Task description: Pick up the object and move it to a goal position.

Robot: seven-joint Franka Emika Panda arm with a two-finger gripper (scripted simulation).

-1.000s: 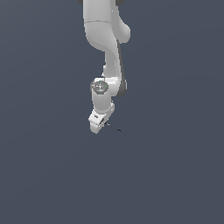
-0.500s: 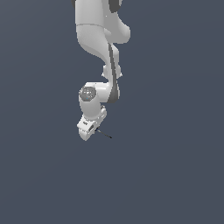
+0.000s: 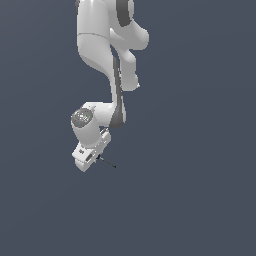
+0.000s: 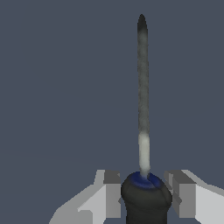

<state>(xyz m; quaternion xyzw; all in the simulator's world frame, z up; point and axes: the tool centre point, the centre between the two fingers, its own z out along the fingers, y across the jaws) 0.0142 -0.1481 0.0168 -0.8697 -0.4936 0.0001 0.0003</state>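
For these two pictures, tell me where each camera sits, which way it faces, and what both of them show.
Exterior view: off the arm, facing the white robot arm against a plain dark grey backdrop; the white gripper and a thin black needle-like object jutting from it show.
Wrist view: on the wrist, looking out along the gripper; both grey-tipped fingers flank the object's dark rounded handle, its thin shaft pointing away.
Shared: the gripper and the object between its fingers.

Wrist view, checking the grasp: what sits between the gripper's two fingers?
The object's dark thick end sits between the gripper's fingers; its thin shaft points outward.
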